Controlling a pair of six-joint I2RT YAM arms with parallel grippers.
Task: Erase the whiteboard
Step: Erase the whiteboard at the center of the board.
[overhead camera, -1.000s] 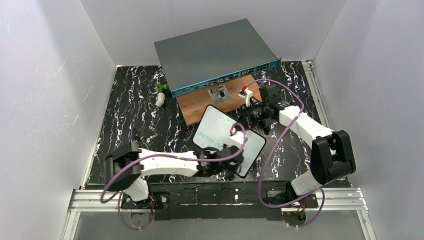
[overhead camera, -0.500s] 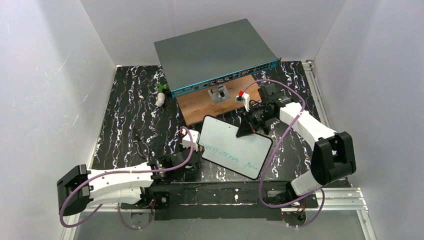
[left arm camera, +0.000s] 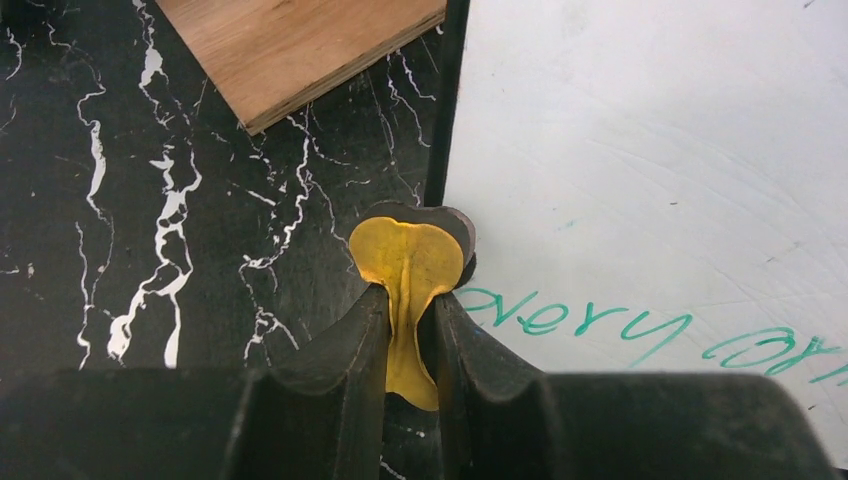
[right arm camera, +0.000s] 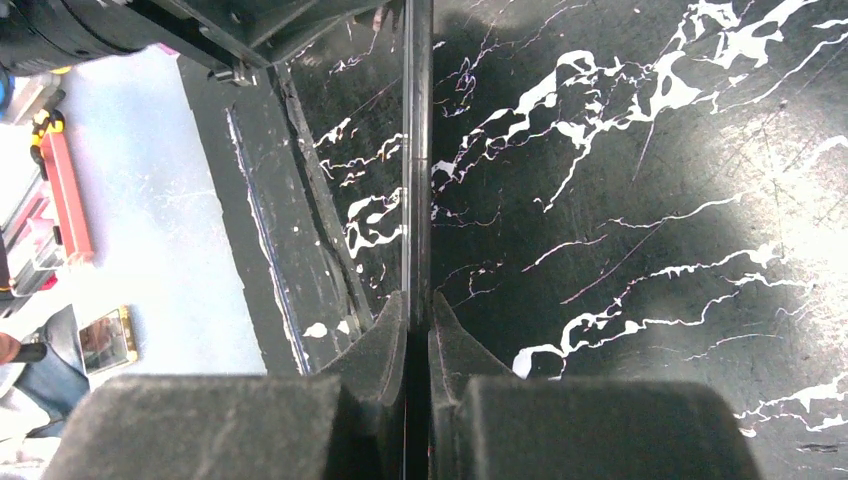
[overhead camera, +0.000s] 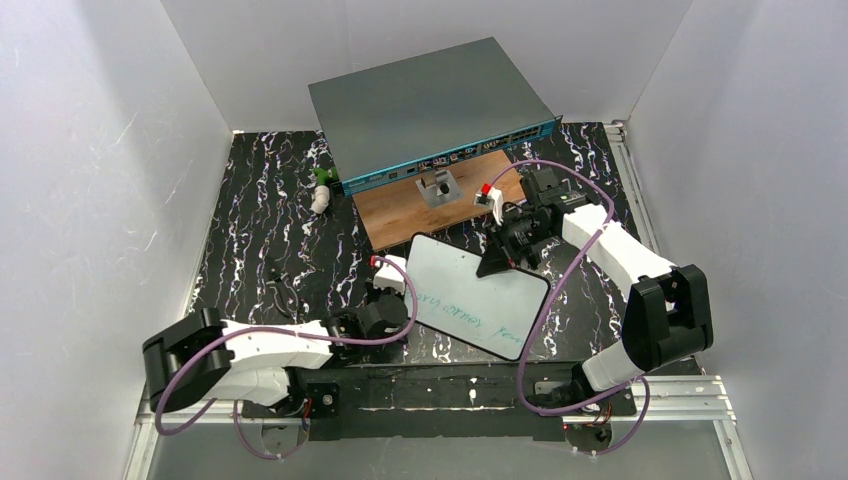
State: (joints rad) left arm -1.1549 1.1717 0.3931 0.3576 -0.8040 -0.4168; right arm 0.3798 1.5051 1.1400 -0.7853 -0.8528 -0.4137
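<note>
1. The whiteboard (overhead camera: 475, 295) may twist or slip when wiped; my right gripper (right arm camera: 418, 310) pinches only its thin far edge.
2. My left gripper (left arm camera: 410, 300) nips a yellow eraser pad (left arm camera: 408, 250) touching the board's left rim; it may snag there, missing the green writing (left arm camera: 575, 320).
3. The board lies toward the middle of the marbled table's (overhead camera: 260, 220) near edge, between my jaws.

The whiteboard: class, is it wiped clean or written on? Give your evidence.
Written on: green handwriting runs across the whiteboard, plainest in the left wrist view.
</note>
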